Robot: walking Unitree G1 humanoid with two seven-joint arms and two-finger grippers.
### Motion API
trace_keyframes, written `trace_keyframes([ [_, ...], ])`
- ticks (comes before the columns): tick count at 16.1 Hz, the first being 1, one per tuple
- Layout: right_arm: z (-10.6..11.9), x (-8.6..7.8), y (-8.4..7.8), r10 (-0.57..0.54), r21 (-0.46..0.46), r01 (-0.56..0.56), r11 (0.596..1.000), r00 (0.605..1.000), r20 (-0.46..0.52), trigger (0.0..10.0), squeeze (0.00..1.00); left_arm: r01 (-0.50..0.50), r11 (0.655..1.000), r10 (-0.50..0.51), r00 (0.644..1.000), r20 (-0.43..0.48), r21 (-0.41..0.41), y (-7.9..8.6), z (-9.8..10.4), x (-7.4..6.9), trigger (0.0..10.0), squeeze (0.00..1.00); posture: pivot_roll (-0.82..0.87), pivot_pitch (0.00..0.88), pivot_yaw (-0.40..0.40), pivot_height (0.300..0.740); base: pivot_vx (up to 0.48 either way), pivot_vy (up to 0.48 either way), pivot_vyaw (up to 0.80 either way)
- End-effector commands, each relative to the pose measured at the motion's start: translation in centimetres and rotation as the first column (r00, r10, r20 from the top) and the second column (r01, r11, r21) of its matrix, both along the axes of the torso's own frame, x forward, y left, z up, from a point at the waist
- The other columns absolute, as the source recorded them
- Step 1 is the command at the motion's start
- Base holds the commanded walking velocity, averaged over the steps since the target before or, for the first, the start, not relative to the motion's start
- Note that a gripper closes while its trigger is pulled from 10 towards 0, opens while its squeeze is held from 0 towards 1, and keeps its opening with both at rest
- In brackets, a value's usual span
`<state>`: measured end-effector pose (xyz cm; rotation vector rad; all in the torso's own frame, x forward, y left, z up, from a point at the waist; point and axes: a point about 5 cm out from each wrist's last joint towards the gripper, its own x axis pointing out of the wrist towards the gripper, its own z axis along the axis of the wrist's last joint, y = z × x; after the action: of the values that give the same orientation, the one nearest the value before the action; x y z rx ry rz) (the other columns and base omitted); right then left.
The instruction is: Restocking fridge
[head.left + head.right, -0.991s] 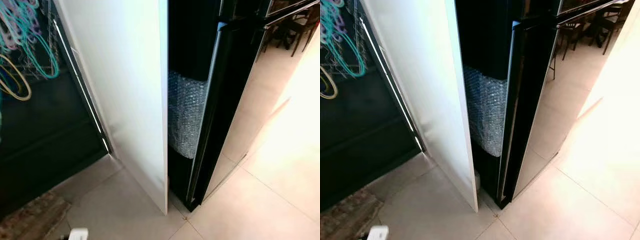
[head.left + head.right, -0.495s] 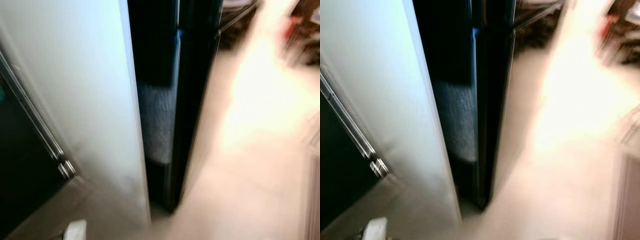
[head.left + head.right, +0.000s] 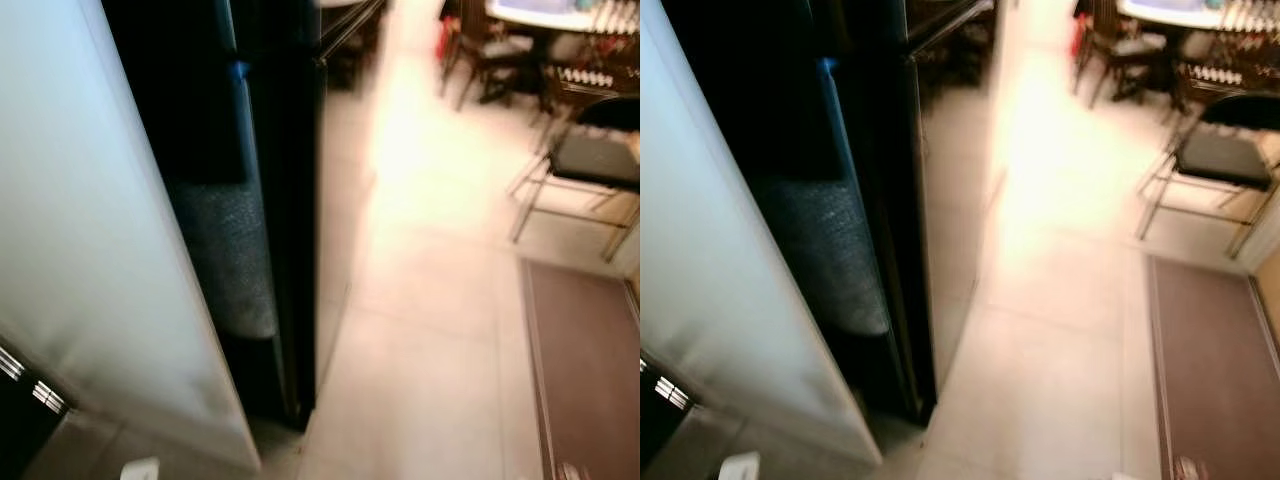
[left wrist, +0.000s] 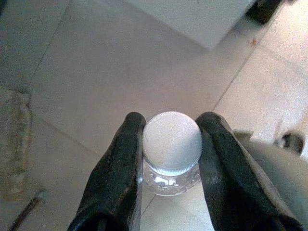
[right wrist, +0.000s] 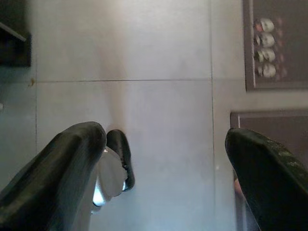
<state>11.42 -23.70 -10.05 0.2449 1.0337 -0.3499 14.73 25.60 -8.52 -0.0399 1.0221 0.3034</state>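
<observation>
**Bottle in left hand, beside the black fridge**

My left hand (image 4: 168,144) hangs over the tiled floor (image 4: 96,72), fingers (image 4: 122,163) clamped on a clear bottle (image 4: 172,154) just under its white cap; no label readable. White panel (image 3: 80,250) at left, then a bubble-wrapped bundle (image 3: 228,260), then the black fridge (image 3: 295,200). Chairs (image 3: 585,160) far right, brown mat (image 3: 590,370) below. My right hand (image 5: 163,159) is spread wide, holding nothing.

A home: black fridge (image 3: 290,200), tiled floor (image 3: 430,330), dining chairs (image 3: 585,160).
</observation>
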Motion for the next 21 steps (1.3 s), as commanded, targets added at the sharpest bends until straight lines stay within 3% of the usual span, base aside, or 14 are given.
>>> trace_keyframes([
  [1, -0.1, -0.6, -0.1, -0.031, 0.006, 0.031, 1.0, 0.999, -0.008, 10.0, 0.0, 0.014, 1.0, -0.014, 1.0, 0.003, -0.001, -0.2, 0.1, 0.4, 10.0, 0.0, -0.03, 0.0, 0.039, 0.74, 0.0, 0.0, 0.0],
  [8, -0.3, -0.7, 0.5, -0.09, 0.027, 0.089, 0.996, 0.996, 0.009, 10.0, 0.0, 0.035, 0.999, -0.035, 0.999, 0.02, -0.008, -1.5, 0.4, 2.2, 10.0, 0.0, -0.02, 0.0, 0.053, 0.74, 0.0, 0.2, 0.0],
  [10, -0.3, -0.6, 0.7, -0.087, 0.031, 0.086, 0.996, 0.996, 0.012, 10.0, 0.0, 0.032, 0.999, -0.032, 0.999, 0.011, -0.001, -0.7, 0.3, 1.3, 10.0, 0.0, -0.02, 0.0, 0.057, 0.74, 0.0, 0.283, 0.0],
  [17, -0.3, -0.7, 0.5, -0.125, 0.026, 0.124, 0.992, 0.992, 0.017, 10.0, 0.0, 0.039, 0.999, -0.039, 0.999, 0.0, 0.007, 0.1, 0.3, 0.7, 10.0, 0.0, -0.02, 0.0, 0.061, 0.74, 0.0, 0.271, 0.0],
  [21, -0.3, -1.0, 0.3, -0.14, 0.023, 0.14, 0.99, 0.99, 0.014, 10.0, 0.0, 0.015, 1.0, -0.015, 1.0, -0.015, 0.013, 1.2, 0.2, -0.6, 10.0, 0.0, -0.02, 0.0, 0.052, 0.74, 0.0, 0.201, 0.0],
])
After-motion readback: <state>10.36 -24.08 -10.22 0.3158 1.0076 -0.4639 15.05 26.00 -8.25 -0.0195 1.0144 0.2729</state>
